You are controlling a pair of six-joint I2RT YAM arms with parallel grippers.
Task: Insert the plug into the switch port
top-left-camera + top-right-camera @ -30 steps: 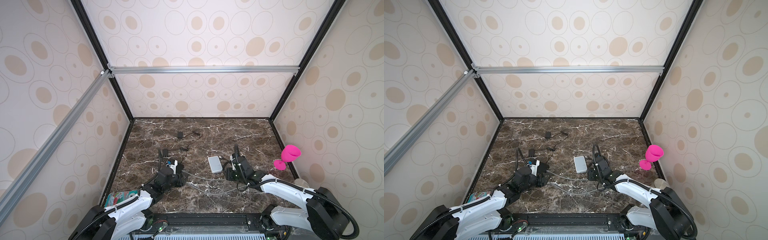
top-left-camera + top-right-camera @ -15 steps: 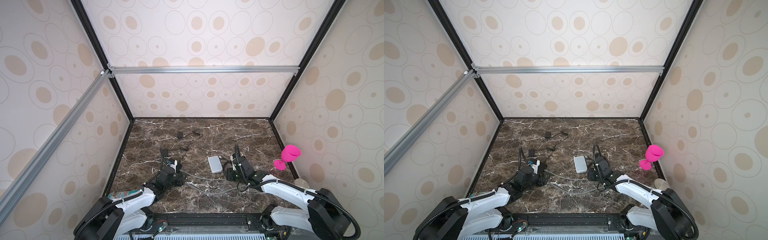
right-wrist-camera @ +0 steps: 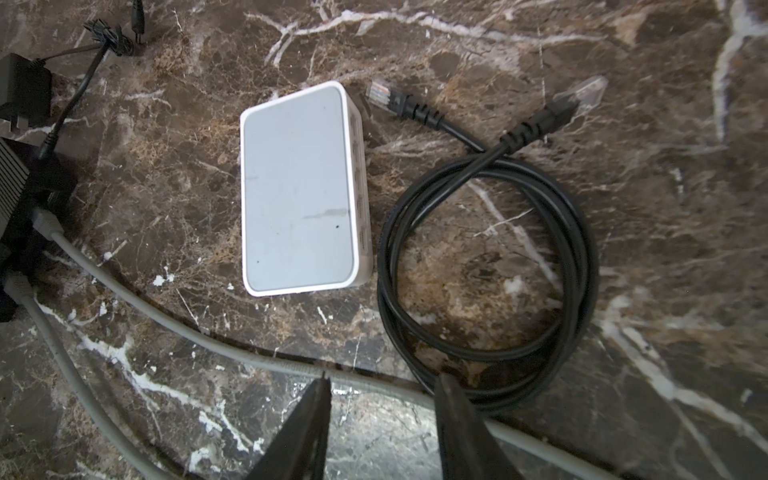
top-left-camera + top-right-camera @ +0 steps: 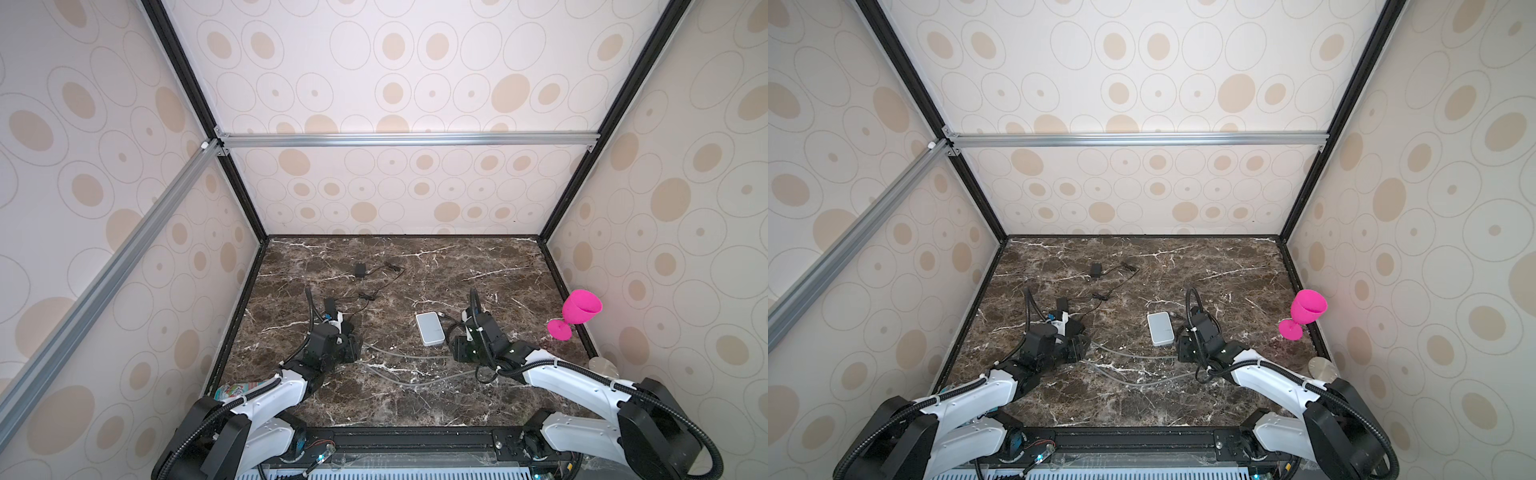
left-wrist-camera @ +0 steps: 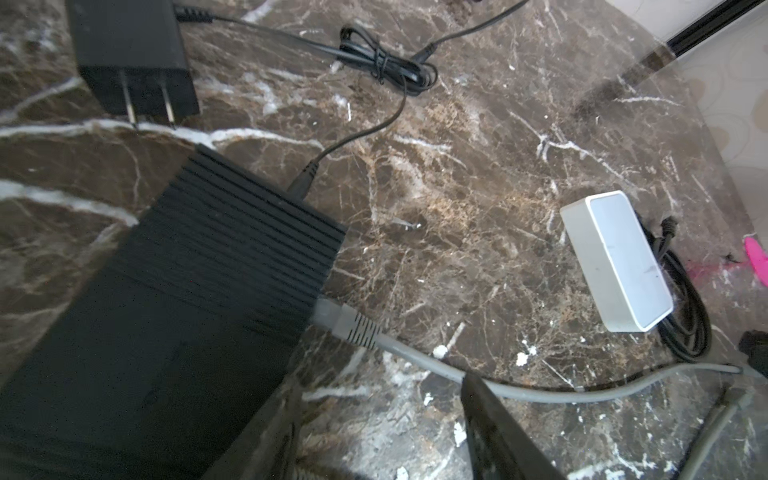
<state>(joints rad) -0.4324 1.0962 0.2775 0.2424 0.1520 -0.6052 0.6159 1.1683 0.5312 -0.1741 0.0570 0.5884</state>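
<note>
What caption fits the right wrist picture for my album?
Open right gripper hovers over a gray cable, near the white switch and coiled black cable.

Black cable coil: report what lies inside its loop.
Inside the black cable coil only bare marble tabletop shows. Both plugs lie outside it. A finger of the right gripper covers part of the coil, so anything there is hidden.

Nothing readable here tbh: the flat white plastic switch box (image 3: 297, 187) has a plain top, and the print on the colourful packet (image 4: 232, 390) well left of it is too blurry.
</note>
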